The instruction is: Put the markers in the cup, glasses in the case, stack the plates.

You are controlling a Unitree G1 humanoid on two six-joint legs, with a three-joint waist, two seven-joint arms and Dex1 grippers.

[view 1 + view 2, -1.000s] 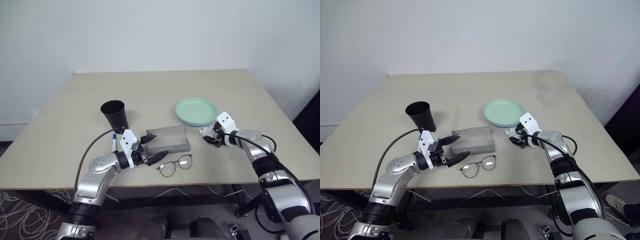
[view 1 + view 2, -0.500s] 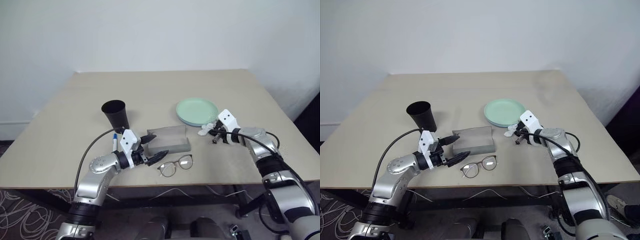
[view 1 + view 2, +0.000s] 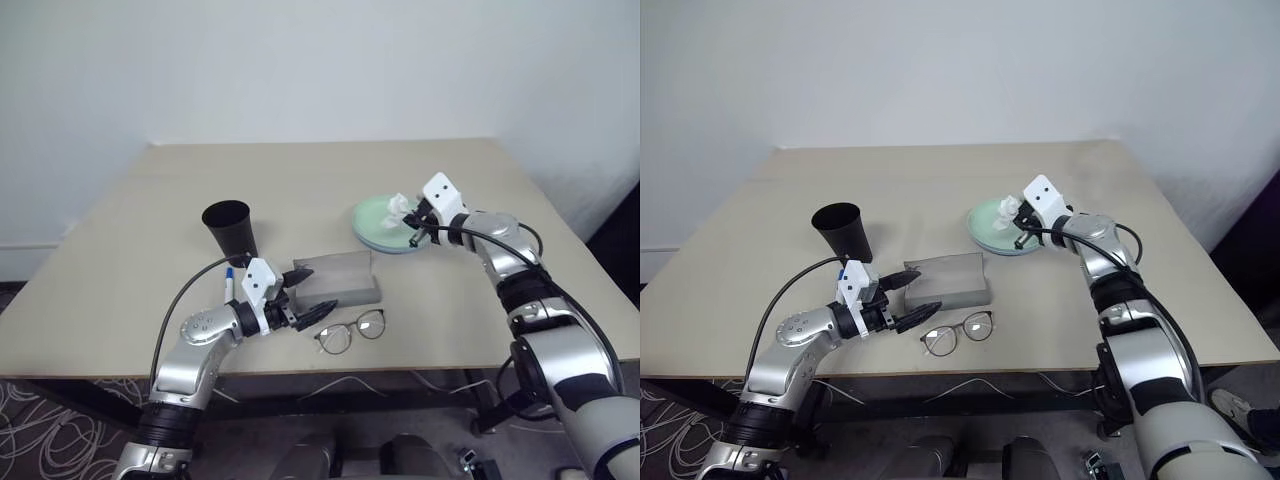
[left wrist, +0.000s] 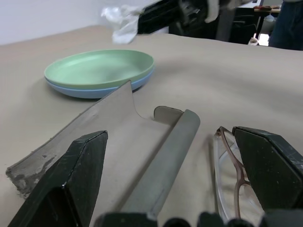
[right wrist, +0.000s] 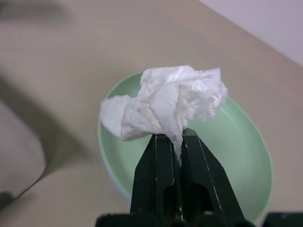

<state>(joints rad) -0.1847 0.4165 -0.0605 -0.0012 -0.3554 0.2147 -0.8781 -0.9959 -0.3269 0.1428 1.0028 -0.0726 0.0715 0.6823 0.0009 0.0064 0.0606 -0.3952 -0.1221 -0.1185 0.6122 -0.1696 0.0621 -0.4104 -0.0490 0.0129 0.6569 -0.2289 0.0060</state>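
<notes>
My right gripper [image 5: 174,142] pinches the crumpled tissue [image 5: 165,101] above the stacked plates [image 3: 385,232] | my left gripper [image 3: 305,293] gapes wide at the case [image 3: 340,278], glasses [image 3: 350,332] beside it

Bare lab-like test room, plain white wall [image 3: 300,60], beige table [image 3: 330,175], loose cables on floor [image 3: 60,430]

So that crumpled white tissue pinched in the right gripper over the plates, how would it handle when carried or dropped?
The tissue looks limp: it bunches and droops around the shut right gripper, so it probably deforms rather than holding shape. It seems very light, likely to drift if released over the green plate. Thin folds could tear or cling to the fingers.
</notes>
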